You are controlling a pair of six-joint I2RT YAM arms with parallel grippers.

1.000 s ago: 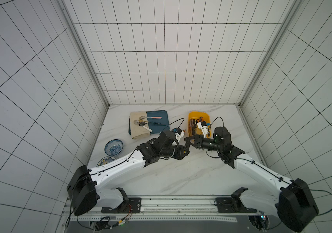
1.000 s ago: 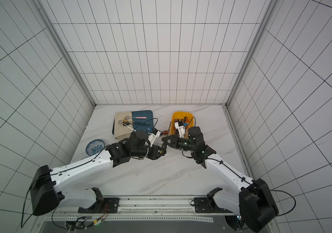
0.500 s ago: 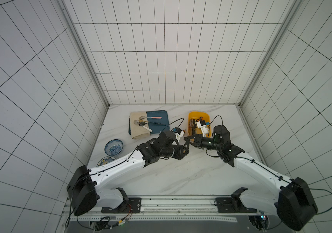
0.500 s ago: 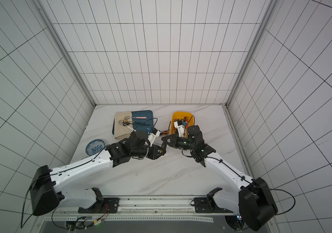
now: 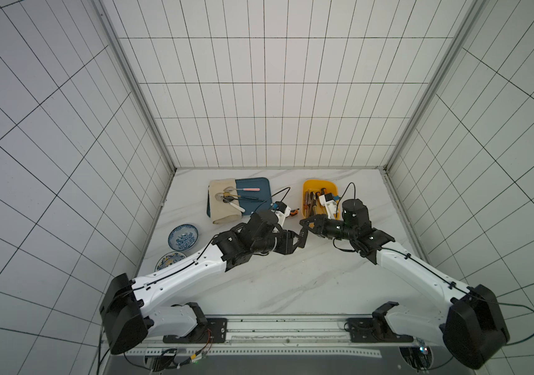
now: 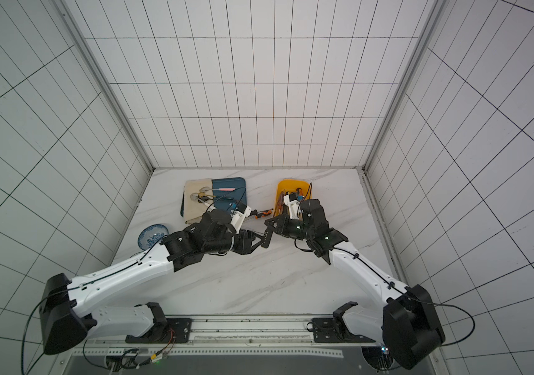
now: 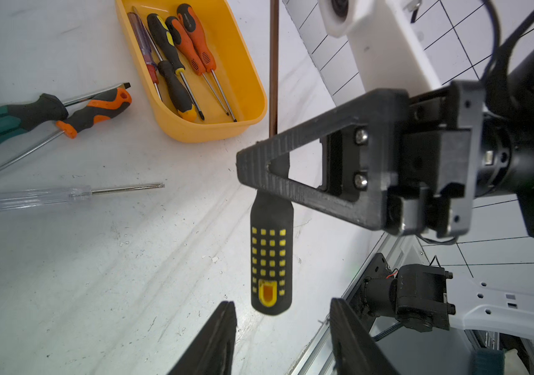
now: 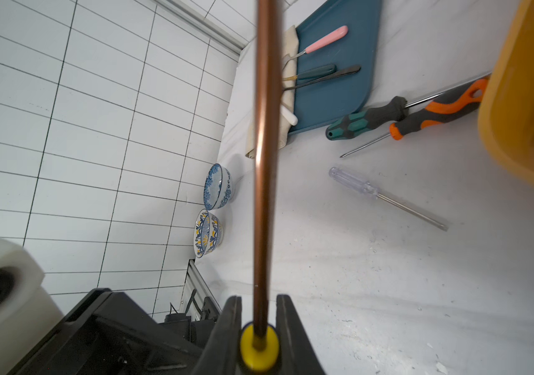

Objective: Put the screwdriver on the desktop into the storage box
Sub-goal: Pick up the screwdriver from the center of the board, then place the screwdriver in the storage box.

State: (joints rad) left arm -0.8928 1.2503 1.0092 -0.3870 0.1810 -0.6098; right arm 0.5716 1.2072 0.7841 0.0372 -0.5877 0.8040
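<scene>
Released since a second ago: the left gripper [image 7: 281,303] has parted its jaws, which now stand moderately wide on either side of the handle's butt, clear of it.

- Item, black-and-yellow screwdriver [image 7: 271,256]: copper-coloured shaft, black handle with yellow squares. It is off the desktop [image 7: 113,259], outside the storage box [image 7: 194,130], just off the box's short end.
- Right gripper [image 8: 259,302]: clamped narrow on the handle's neck at the yellow collar; it is the sole holder.
- Storage box: yellow-orange tub holding several screwdrivers [image 7: 174,87] laid lengthwise.
- Beside the box's long wall, on the desktop: orange-grey screwdriver [image 7: 93,112] lying across the shaft of the green-black screwdriver [image 7: 15,120].
- Farther from that wall: clear-handled screwdriver [image 7: 31,198], lying alone.
- Well beyond these from the box: blue tray [image 8: 334,65] with cutlery, and two patterned bowls [image 8: 218,186].
</scene>
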